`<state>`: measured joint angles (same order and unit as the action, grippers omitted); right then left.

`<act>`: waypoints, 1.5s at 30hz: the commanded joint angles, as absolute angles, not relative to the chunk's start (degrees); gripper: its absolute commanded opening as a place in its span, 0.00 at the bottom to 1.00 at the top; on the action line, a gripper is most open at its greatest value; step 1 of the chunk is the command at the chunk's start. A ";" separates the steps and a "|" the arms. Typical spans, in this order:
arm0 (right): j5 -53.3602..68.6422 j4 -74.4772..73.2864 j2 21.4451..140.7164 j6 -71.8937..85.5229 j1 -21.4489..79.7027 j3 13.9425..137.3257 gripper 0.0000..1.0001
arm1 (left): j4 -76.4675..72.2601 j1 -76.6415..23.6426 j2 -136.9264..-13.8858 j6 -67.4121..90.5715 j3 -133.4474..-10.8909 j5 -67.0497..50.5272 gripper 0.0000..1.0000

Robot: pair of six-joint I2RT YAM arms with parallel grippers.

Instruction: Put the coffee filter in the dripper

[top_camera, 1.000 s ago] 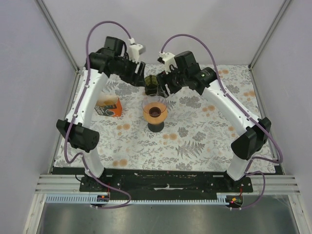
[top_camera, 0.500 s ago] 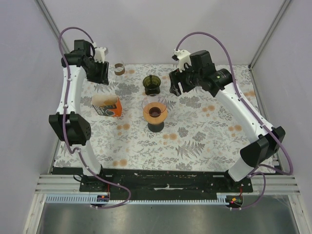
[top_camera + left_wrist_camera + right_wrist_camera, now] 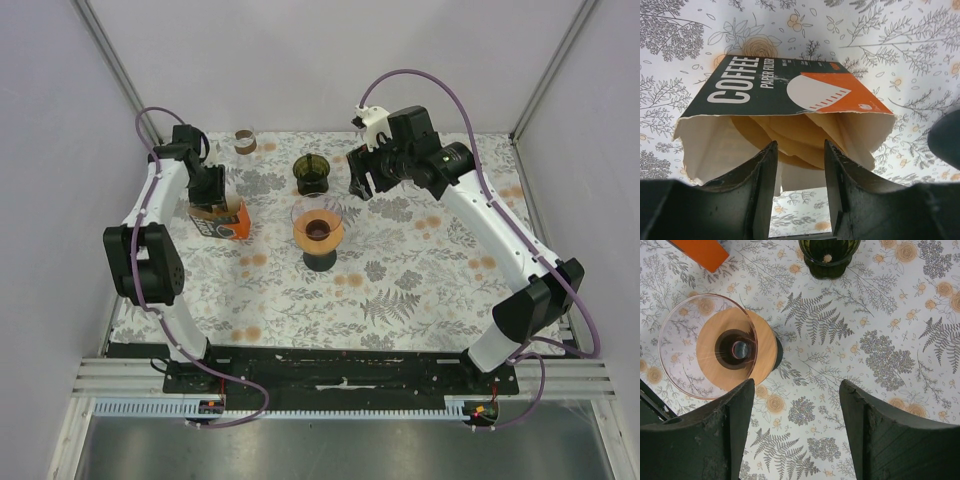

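Note:
The coffee filter box (image 3: 222, 220) lies on the table's left side, black and orange, its torn end open. In the left wrist view brown paper filters (image 3: 790, 137) show inside the box (image 3: 785, 90). My left gripper (image 3: 208, 193) hangs at the box's open end; its open fingers (image 3: 799, 165) straddle the filters' lower edge without pinching them. The clear glass dripper (image 3: 318, 226) with a wooden collar stands mid-table, empty; it also shows in the right wrist view (image 3: 715, 347). My right gripper (image 3: 360, 180) is open and empty above the table, right of the dripper (image 3: 796, 410).
A dark green glass cup (image 3: 311, 174) stands behind the dripper, also in the right wrist view (image 3: 829, 257). A small brown roll (image 3: 245, 142) sits at the back left. The floral tablecloth (image 3: 400, 280) covers the table, with walls close around.
My left arm swung from the table's middle out to the back left, then came down onto the filter box's open end. My right gripper drew back to the right of the green cup.

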<state>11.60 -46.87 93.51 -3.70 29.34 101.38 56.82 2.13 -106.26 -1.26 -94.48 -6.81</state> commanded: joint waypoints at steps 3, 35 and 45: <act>10.81 -45.97 93.52 -4.31 29.09 101.43 0.75 | 48.69 1.14 -102.30 5.09 -92.37 -4.84 0.50; 11.34 -46.32 92.90 -4.57 29.09 100.37 0.76 | 48.08 0.79 -107.75 5.80 -91.23 -3.69 0.21; 11.51 -46.41 92.81 -4.48 29.09 101.07 0.76 | 50.35 0.79 -102.05 5.72 -97.28 -5.71 0.02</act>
